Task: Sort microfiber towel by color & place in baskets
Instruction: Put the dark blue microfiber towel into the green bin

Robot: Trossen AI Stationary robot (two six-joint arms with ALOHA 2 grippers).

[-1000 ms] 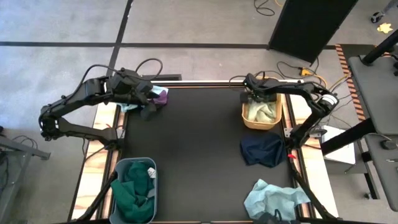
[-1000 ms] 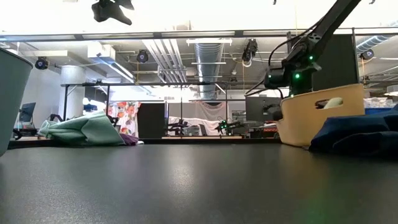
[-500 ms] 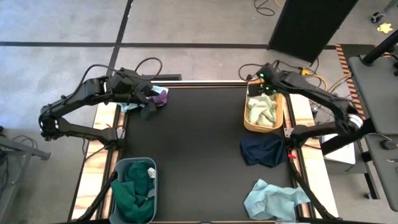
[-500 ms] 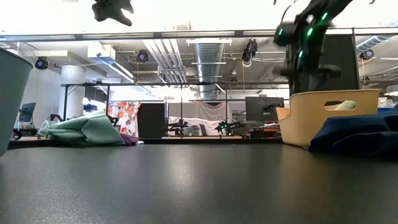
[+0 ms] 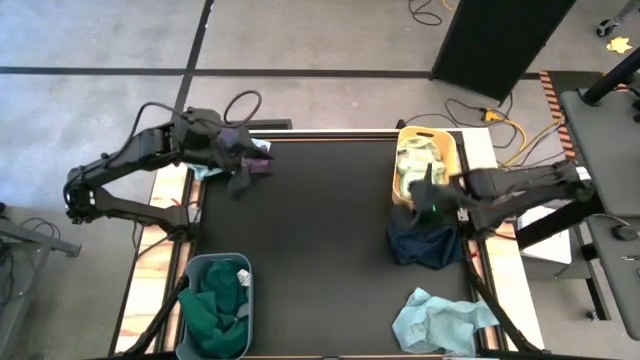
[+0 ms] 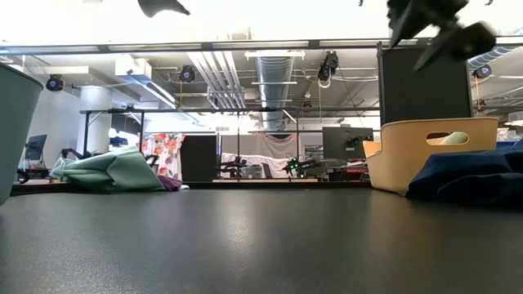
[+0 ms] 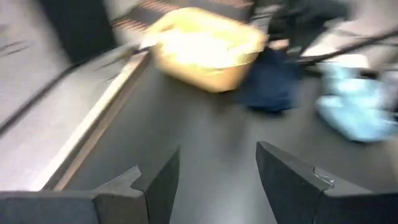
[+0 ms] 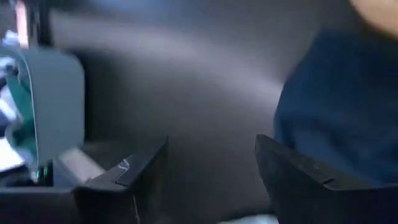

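A pile of mint, light blue and purple towels (image 5: 252,152) lies at the table's far left corner and shows in the low view as a mound of towels (image 6: 106,171). My left gripper (image 5: 238,180) hovers open above it (image 7: 217,155). A navy towel (image 5: 425,245) lies on the right side of the table, just on the near side of the tan basket (image 5: 450,150), which holds pale green towels. My right gripper (image 5: 428,200) is open (image 8: 211,146) and stands over the navy towel's (image 8: 342,106) far edge, touching nothing. A light blue towel (image 5: 440,320) lies at the near right.
A grey basket (image 5: 190,290) with dark green towels stands at the near left corner and shows in the right wrist view (image 8: 50,106). The black tabletop (image 5: 320,230) is bare between the baskets. Cables lie past the far edge.
My right gripper has risen out of the tan basket and swung toward the near edge, ending over the navy towel. The basket, tilted a second ago, now sits level. My left gripper has turned a little above the pile.
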